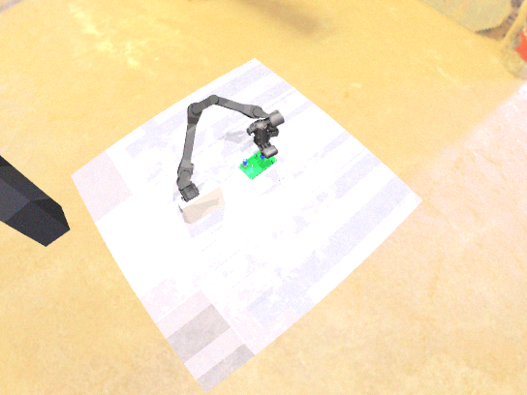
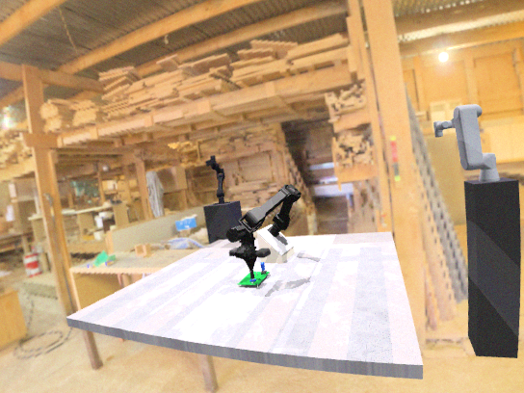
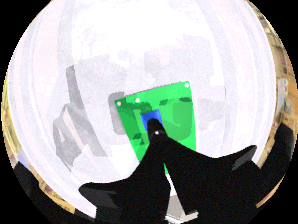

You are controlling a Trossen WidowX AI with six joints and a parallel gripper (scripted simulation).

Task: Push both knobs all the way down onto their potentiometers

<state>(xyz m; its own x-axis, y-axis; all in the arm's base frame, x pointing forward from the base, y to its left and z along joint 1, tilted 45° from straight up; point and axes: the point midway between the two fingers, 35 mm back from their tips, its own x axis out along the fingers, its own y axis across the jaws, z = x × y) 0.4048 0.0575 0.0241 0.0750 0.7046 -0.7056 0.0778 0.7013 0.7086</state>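
The green circuit board [image 1: 259, 169] [image 2: 246, 281] [image 3: 176, 107] stands on the table. My gripper [image 2: 252, 277] [image 3: 157, 137] is shut and empty, pointing down with its closed tips over one blue potentiometer [image 3: 148, 119] [image 2: 253, 280]. The tips cover its knob, so I cannot tell how far down that knob sits or whether the tips touch it. The other blue potentiometer and knob [image 1: 245, 162] [image 2: 263, 266] stand tall at the other end of the board, apart from the gripper; the gripper hides them in the wrist view.
A pale block [image 1: 203, 205] [image 2: 274, 242] stands by the arm's base. The arm [image 1: 189, 140] [image 2: 270, 212] arches from there over to the board. Dark pedestals [image 2: 492, 270] [image 2: 222, 219] with other arms stand off the table.
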